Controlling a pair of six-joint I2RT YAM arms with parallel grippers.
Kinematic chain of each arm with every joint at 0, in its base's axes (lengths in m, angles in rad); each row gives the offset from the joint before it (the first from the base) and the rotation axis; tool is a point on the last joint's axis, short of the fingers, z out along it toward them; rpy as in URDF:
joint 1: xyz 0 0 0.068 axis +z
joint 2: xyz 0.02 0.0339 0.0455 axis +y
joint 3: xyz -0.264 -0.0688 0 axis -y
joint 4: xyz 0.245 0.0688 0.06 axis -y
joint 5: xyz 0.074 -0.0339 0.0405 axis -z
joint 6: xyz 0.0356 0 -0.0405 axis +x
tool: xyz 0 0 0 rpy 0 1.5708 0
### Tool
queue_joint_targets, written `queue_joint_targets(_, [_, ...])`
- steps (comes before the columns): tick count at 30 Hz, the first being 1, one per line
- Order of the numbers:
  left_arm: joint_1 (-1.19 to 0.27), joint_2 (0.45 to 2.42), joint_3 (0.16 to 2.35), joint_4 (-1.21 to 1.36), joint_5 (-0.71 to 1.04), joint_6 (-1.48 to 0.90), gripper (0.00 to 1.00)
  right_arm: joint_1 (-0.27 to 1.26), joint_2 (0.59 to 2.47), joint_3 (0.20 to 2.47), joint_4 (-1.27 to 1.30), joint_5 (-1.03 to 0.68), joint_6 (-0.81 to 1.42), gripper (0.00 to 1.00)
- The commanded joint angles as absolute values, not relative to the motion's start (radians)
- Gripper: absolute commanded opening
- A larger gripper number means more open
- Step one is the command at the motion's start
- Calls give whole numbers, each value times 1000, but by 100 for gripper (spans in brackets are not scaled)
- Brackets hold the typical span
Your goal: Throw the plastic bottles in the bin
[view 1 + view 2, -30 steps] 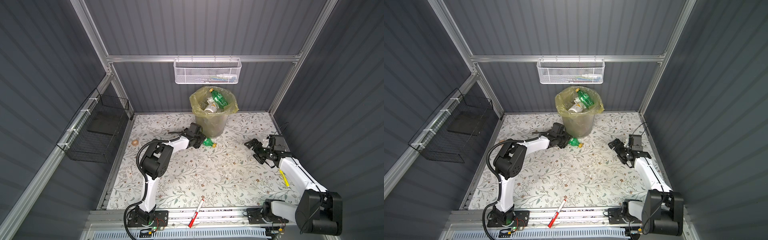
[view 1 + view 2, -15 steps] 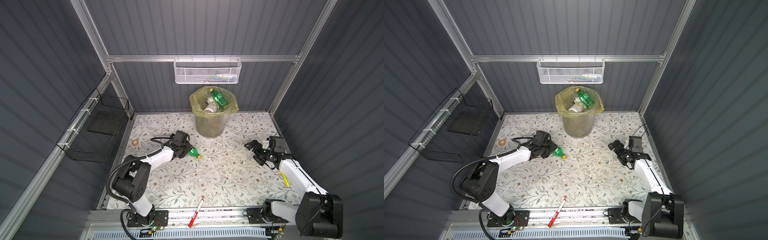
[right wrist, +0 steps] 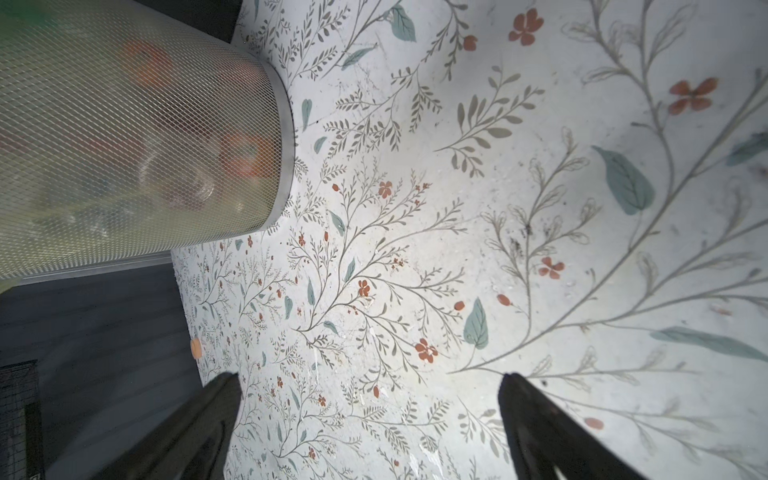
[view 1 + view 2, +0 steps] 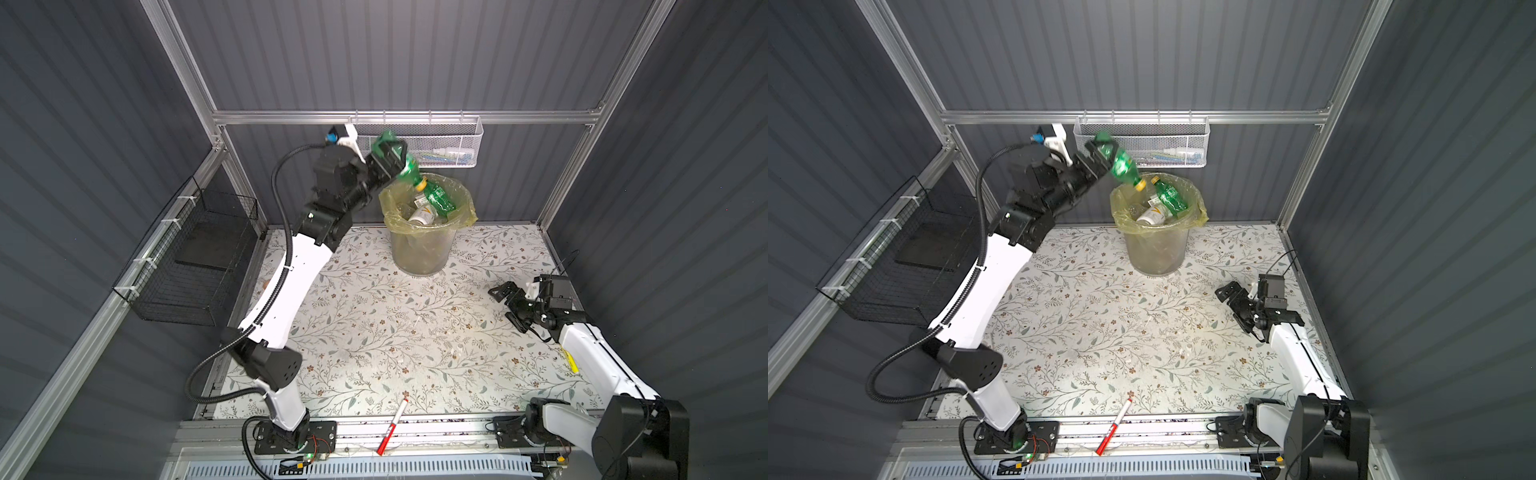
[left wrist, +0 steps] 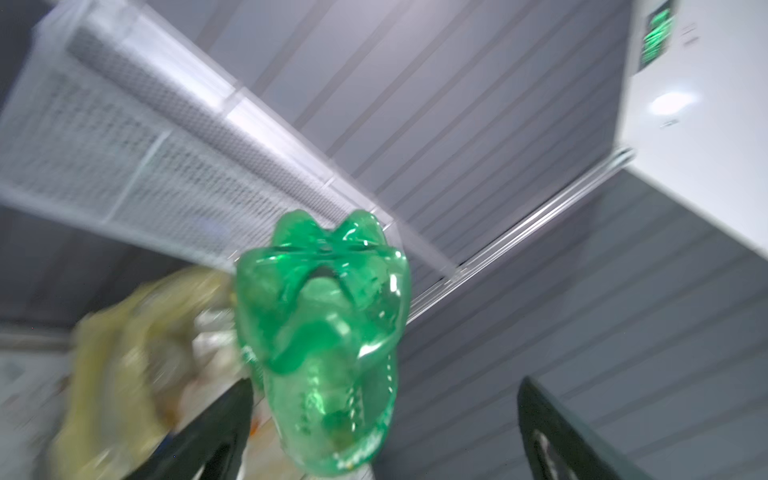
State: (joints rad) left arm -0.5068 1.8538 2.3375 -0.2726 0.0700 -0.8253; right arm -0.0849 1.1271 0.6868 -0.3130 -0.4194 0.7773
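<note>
A green plastic bottle (image 4: 406,168) (image 4: 1122,163) (image 5: 328,332) hangs cap down just above the rim of the bin (image 4: 419,253) (image 4: 1156,249), at its left side. My left gripper (image 4: 390,158) (image 4: 1100,156) (image 5: 384,415) is raised around the bottle's base and open: a wide gap shows between the bottle and one finger (image 5: 548,428). Inside the yellow-lined bin lie another green bottle (image 4: 440,198) and a white-labelled one (image 4: 422,214). My right gripper (image 4: 502,305) (image 4: 1227,307) (image 3: 370,399) hovers low over the floral mat at the right, open and empty.
A white mesh wall basket (image 4: 432,141) hangs right behind the left gripper. A black wire basket (image 4: 191,257) is on the left wall. A red-and-white marker pen (image 4: 390,426) lies at the front edge. A small tan tape roll (image 3: 196,348) sits by the left wall.
My left arm lifted the green bottle from the mat up to the bin's rim, and its jaws have opened around it. The right arm stayed put.
</note>
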Motion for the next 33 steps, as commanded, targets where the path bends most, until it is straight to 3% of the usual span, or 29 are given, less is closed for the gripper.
queue_joint_targets(1, [-486,2040,2476,-427,199,-795,100,-78,1078,675,-343,-418,782,99])
queue_joint_targets(3, [-476,2026,2411,-416,186,-788,100,-78,1059,663,-357,-402,775,99])
queue_joint_targets(9, [-364,1706,1821,-222,163,-775,100,-78,1065,651,-359,-398,757,99])
queue_joint_targets(17, [-299,1287,1213,-257,-280,-395,100,-83,1154,720,-365,-287,660,99])
queue_joint_targets(22, [-292,1228,899,-185,-543,-409,100,-95,1156,733,-321,-151,592,99])
queue_joint_targets(25, [-287,1216,725,-6,-643,-380,100,-104,1095,688,-219,-34,519,99])
queue_joint_targets(33, [-284,1386,612,347,-834,-173,100,-112,1065,493,151,231,355,99])
